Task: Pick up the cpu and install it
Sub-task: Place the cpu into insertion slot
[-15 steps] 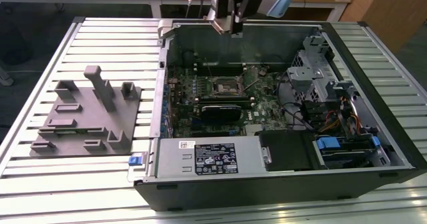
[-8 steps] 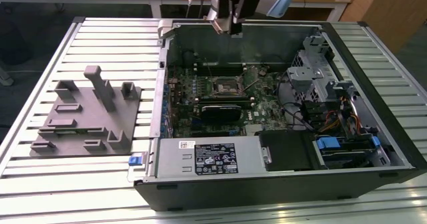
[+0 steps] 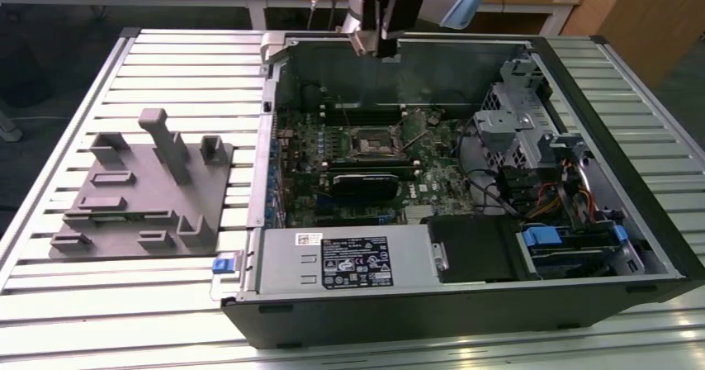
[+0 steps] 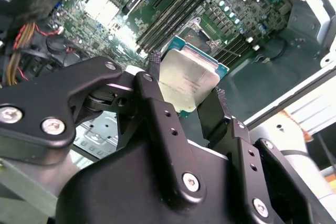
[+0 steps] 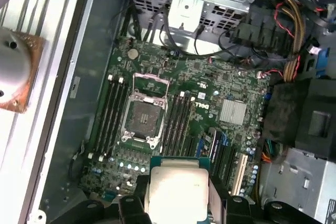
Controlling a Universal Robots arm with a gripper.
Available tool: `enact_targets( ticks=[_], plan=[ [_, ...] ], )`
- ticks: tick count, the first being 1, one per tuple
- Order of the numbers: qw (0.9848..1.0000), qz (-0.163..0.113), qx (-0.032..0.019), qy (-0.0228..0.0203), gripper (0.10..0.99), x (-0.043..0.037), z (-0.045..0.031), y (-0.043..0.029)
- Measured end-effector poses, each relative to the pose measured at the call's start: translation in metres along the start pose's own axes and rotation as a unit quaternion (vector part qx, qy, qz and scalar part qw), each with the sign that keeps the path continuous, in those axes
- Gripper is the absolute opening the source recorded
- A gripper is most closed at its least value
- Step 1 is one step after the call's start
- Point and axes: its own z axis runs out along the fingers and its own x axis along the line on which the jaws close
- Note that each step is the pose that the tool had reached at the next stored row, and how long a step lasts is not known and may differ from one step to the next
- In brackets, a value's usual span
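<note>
**rigwatcher:** so what's the black two-fingered claw point(image 4: 185, 77) doing, open or closed?

**boardnerd:** Mostly open. In both wrist views its fingers point(image 4: 152, 61) pinch two opposite edges of the small flat square cpu point(image 4: 193, 86), the one with the silvery-white metal top and a thin darker rim. The chip sits level between the pads, metal side facing the cameras.

**rigwatcher:** and where's the cpu relative to the board?

**boardnerd:** Up in the air, touching nothing but the claw. In the first wrist view the green motherboard point(image 5: 210, 98) lies well below it. The black square-framed socket point(image 5: 143, 116) has its metal frame around it and its dark middle exposed, between the rows of memory slots.

**rigwatcher:** exterior view?

**boardnerd:** There the claw point(image 3: 375, 48) hangs over the far wall of the open black computer case point(image 3: 463, 312). The case lies on its side on the slatted metal desk point(image 3: 177, 64). The grey plastic fixture block point(image 3: 144, 196) is off at the exterior view's left, well apart.
</note>
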Motion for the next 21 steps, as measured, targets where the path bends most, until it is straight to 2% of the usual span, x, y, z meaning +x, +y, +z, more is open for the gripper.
enact_targets(
  ticks=[5, 12, 17, 21],
  plan=[
    [0.9994, 0.034, 0.0, -0.0013, 0.541, 0.0003, 0.0005, 0.0],
    [0.9971, 0.076, 0.0, -0.0029, 0.541, 0.0011, 0.0012, 0.0002],
    [0.9945, 0.105, 0.0, -0.004, 0.541, 0.0014, 0.0017, 0.0002],
    [0.9913, 0.132, 0.0, -0.0051, 0.541, 0.0016, 0.0023, 0.0003]
  ],
)
